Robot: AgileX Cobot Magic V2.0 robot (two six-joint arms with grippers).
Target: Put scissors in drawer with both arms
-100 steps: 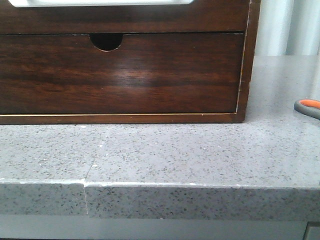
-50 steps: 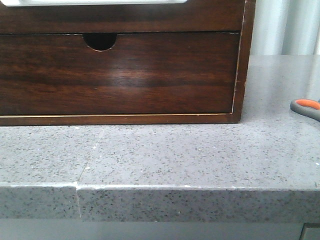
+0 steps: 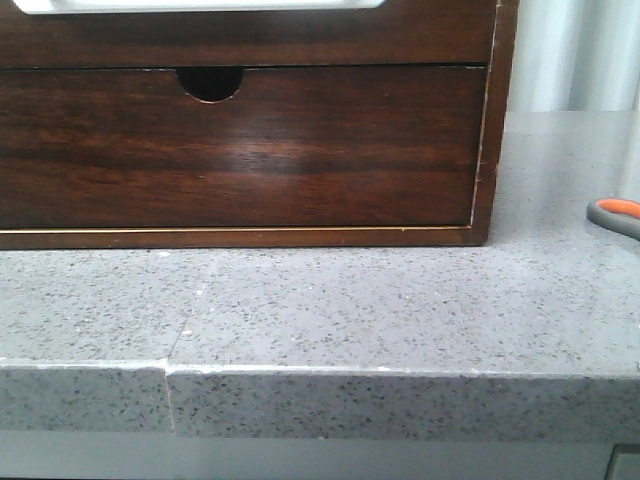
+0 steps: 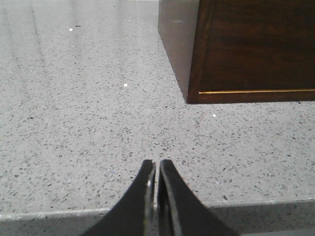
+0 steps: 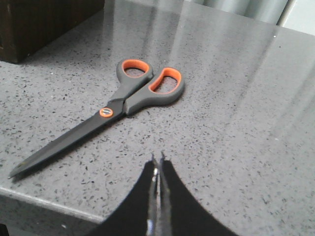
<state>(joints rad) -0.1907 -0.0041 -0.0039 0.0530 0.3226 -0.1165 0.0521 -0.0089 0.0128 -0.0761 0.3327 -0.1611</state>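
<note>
The scissors (image 5: pixel 125 101) lie flat on the grey speckled counter, with grey handles lined in orange and dark blades. In the front view only one handle loop (image 3: pixel 615 212) shows, at the right edge. The drawer (image 3: pixel 250 40) is the dark glossy front at the bottom of the wooden cabinet, with a half-round finger notch in its top edge; it looks closed. My right gripper (image 5: pixel 158 160) is shut and empty, just short of the scissors' handles. My left gripper (image 4: pixel 156 164) is shut and empty over the counter's front edge, apart from the cabinet's corner (image 4: pixel 194 93).
Above the drawer is a narrow dark wood strip with a white area along its top edge. The counter (image 3: pixel 330 300) has a front edge with a seam at the left. The cabinet's corner (image 5: pixel 39 24) shows beside the scissors' blades. A pale curtain hangs behind.
The whole front picture slid slightly left half a second ago and is back where it was. The scissors and cabinet keep their places relative to each other.
</note>
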